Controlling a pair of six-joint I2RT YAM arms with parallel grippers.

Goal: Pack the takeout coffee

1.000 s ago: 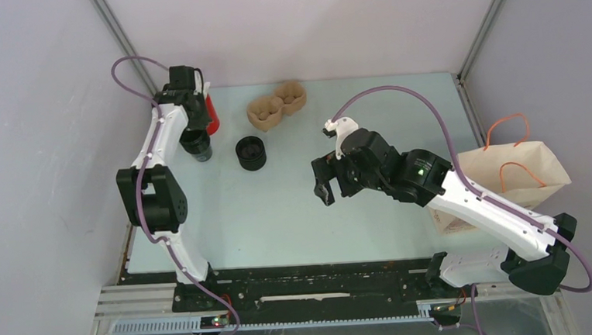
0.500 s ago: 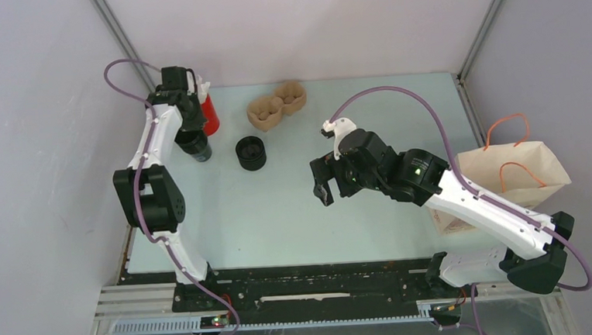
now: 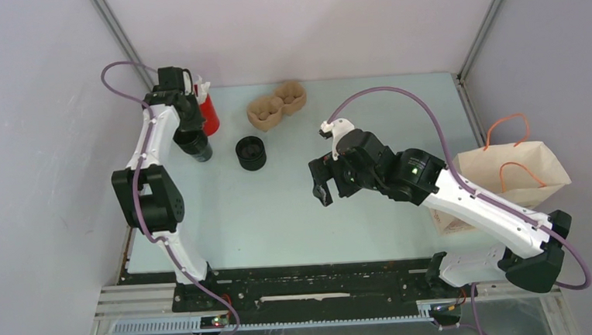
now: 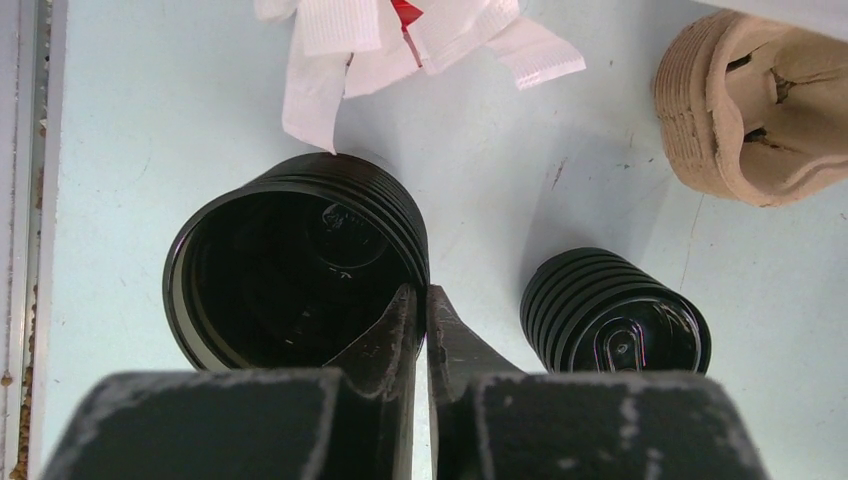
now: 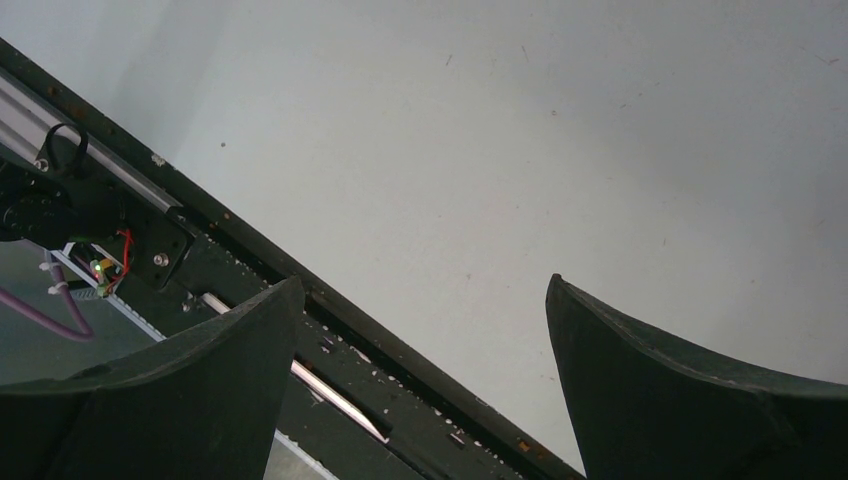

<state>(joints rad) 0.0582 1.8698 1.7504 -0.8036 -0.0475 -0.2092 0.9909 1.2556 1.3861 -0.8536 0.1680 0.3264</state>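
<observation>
Left tool [image 4: 421,296] on one black cup [image 4: 270,270]; one paper bag [image 3: 526,170].

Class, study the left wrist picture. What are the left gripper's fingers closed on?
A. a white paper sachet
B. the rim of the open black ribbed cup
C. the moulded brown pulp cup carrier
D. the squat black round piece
B: the left gripper pinches the near rim wall of the black ribbed cup, one finger inside and one outside. The brown pulp carrier, squat black round piece and white sachets lie apart from it.
</observation>
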